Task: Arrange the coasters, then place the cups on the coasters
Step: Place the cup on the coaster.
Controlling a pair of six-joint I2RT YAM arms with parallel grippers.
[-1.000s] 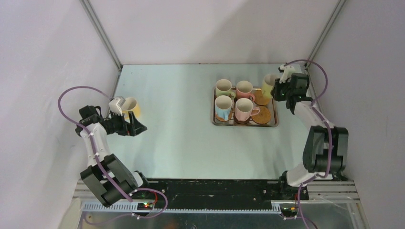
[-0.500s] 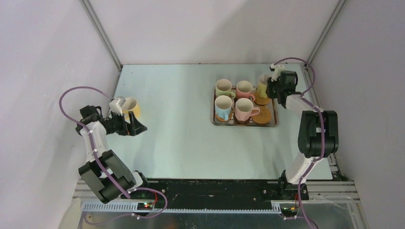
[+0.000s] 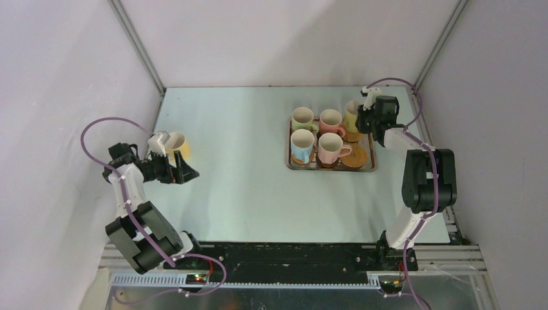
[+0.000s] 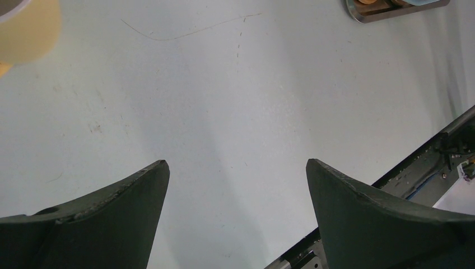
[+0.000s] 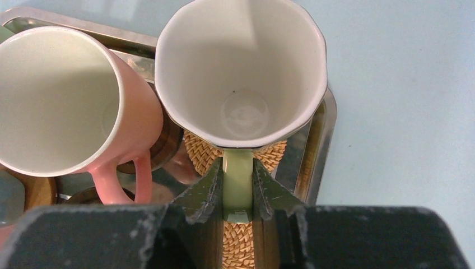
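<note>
My right gripper [image 5: 236,168] is shut on the handle of a pale yellow cup [image 5: 241,73] at the back right corner of the steel tray [image 5: 316,151]. The cup hangs over a woven tan coaster [image 5: 238,246]; I cannot tell whether it rests on it. From above, the held cup [image 3: 353,116] and right gripper [image 3: 366,121] stand beside the green [image 3: 301,119], pink [image 3: 331,121], blue [image 3: 302,145] and second pink [image 3: 331,148] cups. A bare tan coaster [image 3: 357,156] lies at the tray's front right. My left gripper [image 3: 187,171] is open and empty, just in front of another yellow cup [image 3: 176,142].
A dark coaster [image 5: 168,145] shows under the pink cup [image 5: 61,101] next to the held one. In the left wrist view, the yellow cup [image 4: 25,28] is at the top left and the tray's corner [image 4: 392,8] is far off. Walls close in both sides.
My right gripper has carried the pale yellow cup a little leftward, in over the tray's back right corner. The left arm has not moved.
</note>
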